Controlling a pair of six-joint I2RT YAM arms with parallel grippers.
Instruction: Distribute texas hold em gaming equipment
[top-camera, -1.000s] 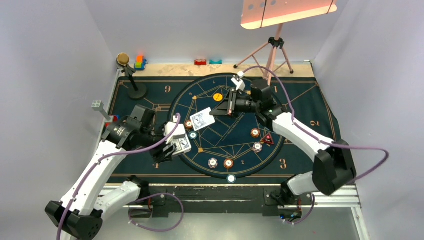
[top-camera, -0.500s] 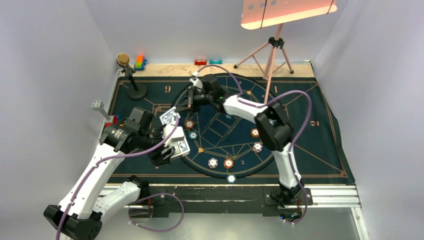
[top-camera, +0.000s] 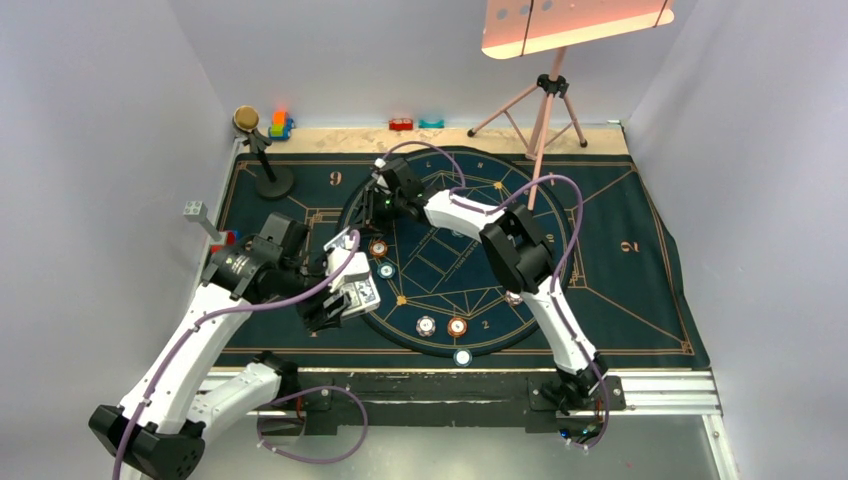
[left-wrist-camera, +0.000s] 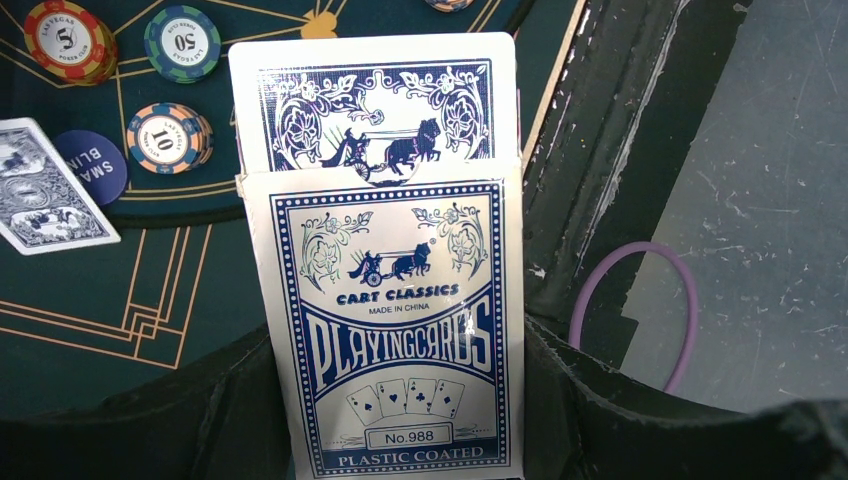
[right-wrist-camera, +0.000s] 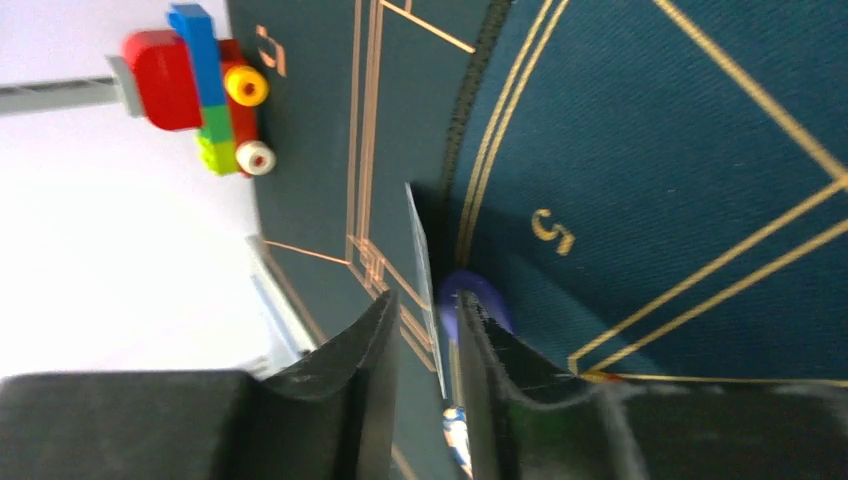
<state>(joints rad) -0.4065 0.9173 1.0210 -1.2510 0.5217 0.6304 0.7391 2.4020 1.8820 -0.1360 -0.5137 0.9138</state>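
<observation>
Left fingers (left-wrist-camera: 205, 415) clamp the blue-and-white cardboard playing-card box (left-wrist-camera: 395, 330), cards protruding from its top, at 8 o'clock of the circle on the dark blue gold-lined mat (top-camera: 620, 300). Right fingers (right-wrist-camera: 345, 375) pinch one blue-backed playing card (right-wrist-camera: 420, 250), seen edge-on, at 9 o'clock, just beside a round blue chip (right-wrist-camera: 478, 298).

A mat (top-camera: 620, 200) covers the table (top-camera: 330, 138) mid-frame. Toy blocks (top-camera: 279, 124) sit upper left, beyond the mat's top edge. Chips (top-camera: 457, 326) lie scattered at centre and lower centre. Left of centre, a card box (left-wrist-camera: 395, 260) sits in the left end effector (left-wrist-camera: 398, 345), one card (left-wrist-camera: 370, 100) standing out of its top. At the wrist frame's left, a card (left-wrist-camera: 45, 195) in the right end effector overlaps a button (left-wrist-camera: 95, 165).
</observation>
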